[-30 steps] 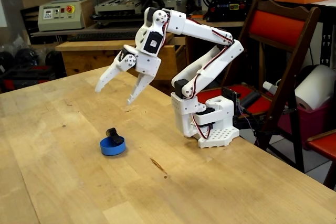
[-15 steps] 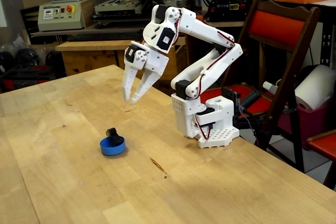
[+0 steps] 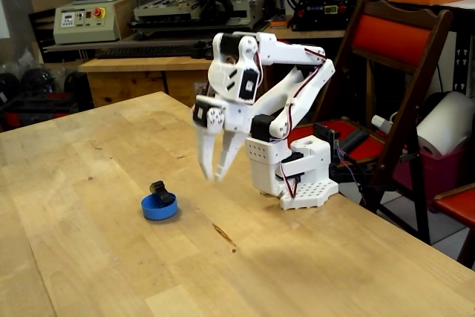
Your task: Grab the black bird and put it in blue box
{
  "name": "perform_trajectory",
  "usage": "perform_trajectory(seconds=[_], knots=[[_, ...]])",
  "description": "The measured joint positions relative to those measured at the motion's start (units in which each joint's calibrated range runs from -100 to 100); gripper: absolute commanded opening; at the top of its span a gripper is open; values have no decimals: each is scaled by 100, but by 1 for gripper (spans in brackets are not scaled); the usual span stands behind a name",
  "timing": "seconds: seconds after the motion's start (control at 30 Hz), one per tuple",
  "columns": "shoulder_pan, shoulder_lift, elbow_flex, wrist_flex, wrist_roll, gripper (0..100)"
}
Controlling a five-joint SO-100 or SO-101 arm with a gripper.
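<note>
Evidently the black bird (image 3: 158, 190) is already lodged in the blue box (image 3: 159, 209), and the gripper (image 3: 219, 176), fingers parted and empty, need only be withdrawn.

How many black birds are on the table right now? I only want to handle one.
1. The black bird sits in the blue box, left of the open gripper in the fixed view. No other bird shows on the table.
</note>
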State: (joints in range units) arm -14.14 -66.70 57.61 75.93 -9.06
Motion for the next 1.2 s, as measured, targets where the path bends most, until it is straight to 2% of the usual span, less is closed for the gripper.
perform_trajectory(seconds=[0.33,0.63,0.83,1.2], knots=[[161,0,1175,-1104,-5,4],[1121,9,1193,-1911,200,4],[1656,9,1193,-2023,493,4],[1714,9,1193,-2023,586,4]])
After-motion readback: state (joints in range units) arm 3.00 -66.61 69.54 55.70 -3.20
